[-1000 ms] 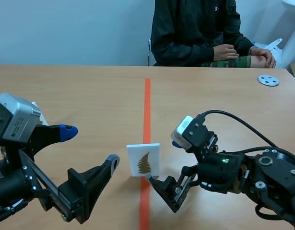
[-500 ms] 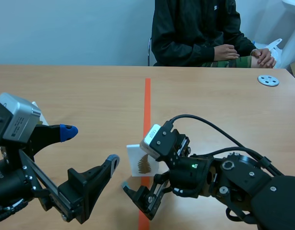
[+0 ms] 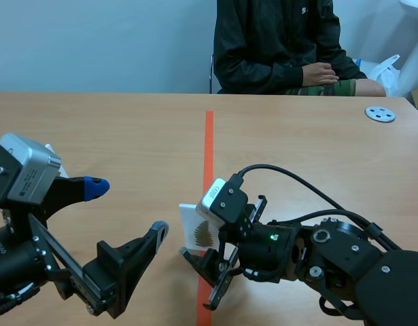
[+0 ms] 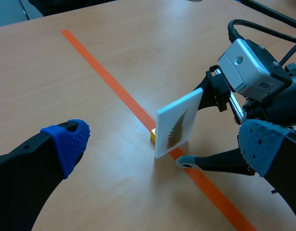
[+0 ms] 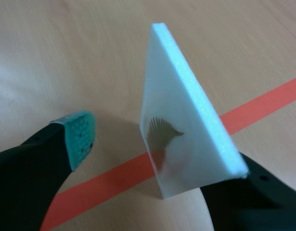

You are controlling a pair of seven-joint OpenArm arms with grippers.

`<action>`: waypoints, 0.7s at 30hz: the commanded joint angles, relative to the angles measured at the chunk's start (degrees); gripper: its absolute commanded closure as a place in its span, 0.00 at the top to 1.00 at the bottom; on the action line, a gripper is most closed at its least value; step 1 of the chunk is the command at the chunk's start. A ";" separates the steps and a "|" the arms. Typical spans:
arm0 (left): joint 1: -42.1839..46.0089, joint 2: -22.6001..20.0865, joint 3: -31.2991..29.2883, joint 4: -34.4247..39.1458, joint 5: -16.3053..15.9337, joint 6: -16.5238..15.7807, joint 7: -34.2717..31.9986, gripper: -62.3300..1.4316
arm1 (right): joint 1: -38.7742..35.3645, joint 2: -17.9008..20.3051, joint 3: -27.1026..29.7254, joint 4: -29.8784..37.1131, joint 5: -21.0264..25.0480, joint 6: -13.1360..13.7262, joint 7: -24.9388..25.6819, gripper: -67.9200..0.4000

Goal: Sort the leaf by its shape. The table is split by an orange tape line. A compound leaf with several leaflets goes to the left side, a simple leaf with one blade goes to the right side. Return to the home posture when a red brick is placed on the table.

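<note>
Right fingers (image 5: 75, 139): spread apart, straddling the leaf card (image 5: 186, 139). The teal-padded finger stands clear of the printed face, with a gap showing. The other finger sits close behind the card's back; I cannot tell whether it touches. No clamp on the card.

Leaf card: white foam, upright, slightly tilted, printed with a brown fern-like frond of many leaflets. It stands on the orange tape line (image 3: 208, 149), with a small yellow base (image 4: 152, 136) at its foot.

Left fingers (image 4: 66, 144): released, blue pads wide apart, nothing between them. They are low over the tabletop (image 3: 127, 136), near the card on its left side but not touching it.

Right arm (image 3: 331, 255): reaches in past the middle to the line.

Far side: a person (image 3: 276, 41) in a dark jacket sits with hands together. A grey disc (image 3: 380, 113) lies near the far right edge.
</note>
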 commanded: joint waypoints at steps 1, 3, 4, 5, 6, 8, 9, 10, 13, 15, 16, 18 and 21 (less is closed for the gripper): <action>-0.04 -0.33 -0.48 0.81 -0.37 -0.02 -0.81 1.00 | 0.66 0.61 0.13 0.79 0.37 -0.02 0.59 0.40; -0.04 -0.33 -0.48 0.81 -0.39 -0.02 -0.81 1.00 | 0.48 0.66 0.13 0.79 0.37 -0.04 0.52 0.36; -0.04 -0.33 -0.48 0.81 -0.39 -0.02 -0.81 1.00 | 0.37 0.76 0.13 0.79 0.37 -0.04 0.44 0.35; -0.04 -0.33 -0.48 0.81 -0.39 -0.02 -0.83 1.00 | 0.35 0.76 0.13 0.79 0.37 -0.04 0.46 0.33; -0.04 -0.33 -0.48 0.81 -0.39 -0.02 -0.83 1.00 | 0.35 0.79 0.13 0.79 0.37 -0.04 0.24 0.31; -0.04 -0.33 -0.48 0.81 -0.39 -0.02 -0.83 1.00 | 0.35 0.79 0.13 0.79 0.37 -0.04 0.09 0.25; -0.04 -0.33 -0.48 0.81 -0.39 -0.02 -0.83 1.00 | 0.35 0.79 0.13 0.79 0.37 -0.04 0.09 0.23; -0.04 -0.33 -0.48 0.81 -0.39 -0.02 -0.83 1.00 | 0.35 0.79 0.13 0.79 0.37 -0.04 0.11 0.20; -0.04 -0.33 -0.48 0.81 -0.39 -0.02 -0.83 1.00 | 0.35 0.79 0.15 0.79 0.37 -0.04 0.13 0.11; -0.04 -0.33 -0.48 0.81 -0.39 -0.02 -0.83 1.00 | 0.37 0.79 0.24 0.81 0.39 -0.02 0.20 0.05; -0.04 -0.33 -0.48 0.81 -0.39 -0.02 -0.83 1.00 | 0.37 0.83 0.26 0.81 0.39 -0.02 0.39 0.03; -0.04 -0.33 -0.48 0.81 -0.39 -0.02 -0.83 1.00 | 0.37 0.98 0.46 1.01 0.39 -0.02 1.18 0.03; -0.04 -0.33 -0.48 0.81 -0.39 -0.02 -0.83 1.00 | 0.37 1.09 1.77 1.75 0.39 0.00 1.20 0.03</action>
